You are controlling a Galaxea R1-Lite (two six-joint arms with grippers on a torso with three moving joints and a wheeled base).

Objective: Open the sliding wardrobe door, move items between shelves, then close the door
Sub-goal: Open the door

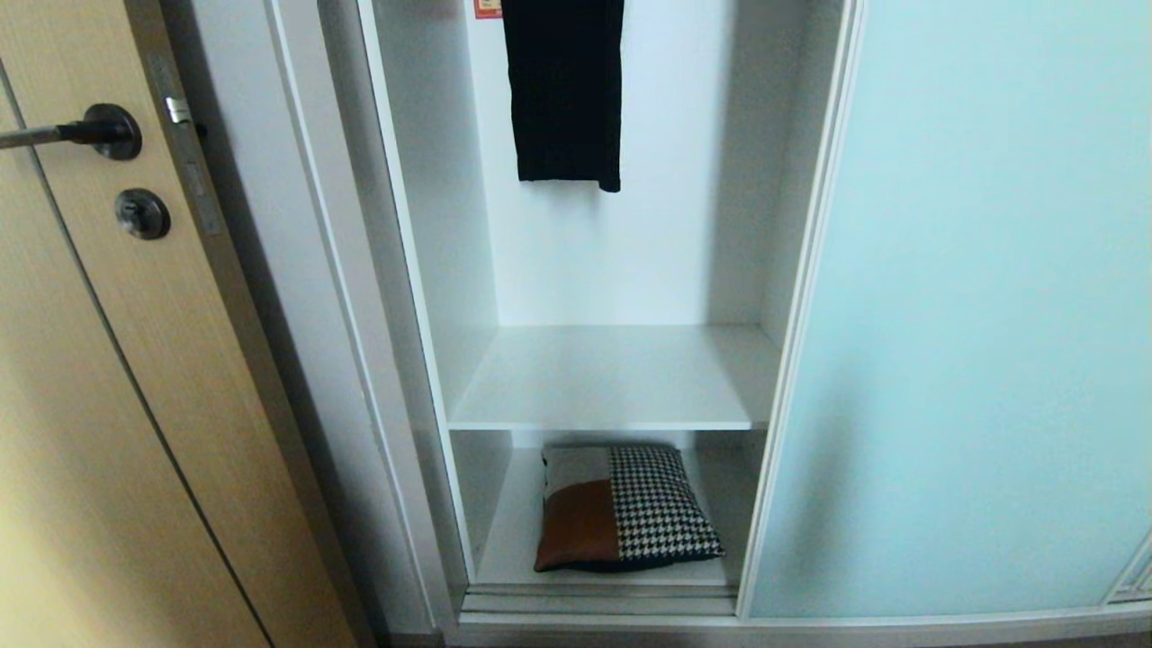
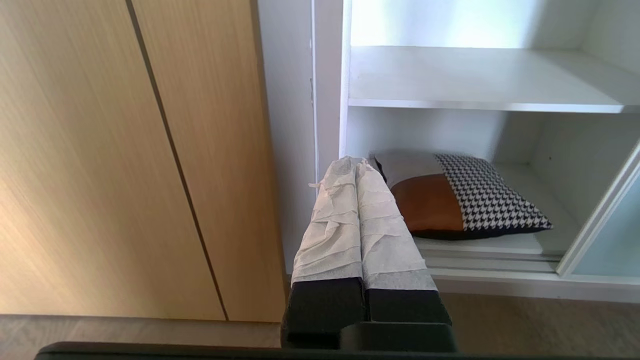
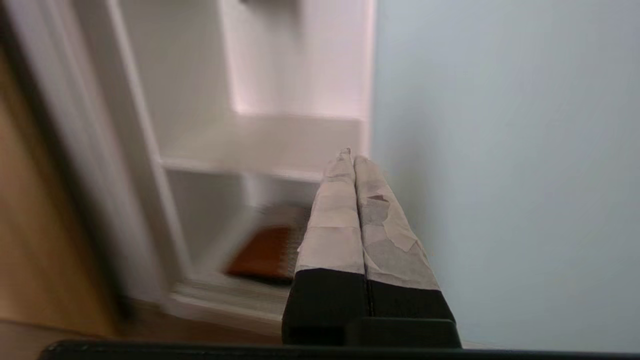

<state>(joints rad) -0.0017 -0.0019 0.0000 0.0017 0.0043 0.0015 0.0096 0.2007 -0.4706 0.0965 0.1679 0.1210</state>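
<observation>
The sliding wardrobe door (image 1: 972, 306), a frosted aqua panel, stands pushed to the right, leaving the left bay of the wardrobe open: the first step looks done, while the move between shelves and the closing are still to come. A patchwork cushion (image 1: 623, 508) lies flat on the bottom shelf (image 1: 513, 540), close to its front edge; the upper shelf (image 1: 612, 378) above it holds nothing (a dark garment (image 1: 563, 90) hangs higher up). Neither arm shows from the head. The left gripper (image 2: 357, 165), fingers pressed together and empty, points toward the bay's lower left corner. The right gripper (image 3: 350, 155), likewise pinched closed on nothing, is aimed near the door's edge. A wooden door (image 1: 90, 360) stands at the left.
</observation>
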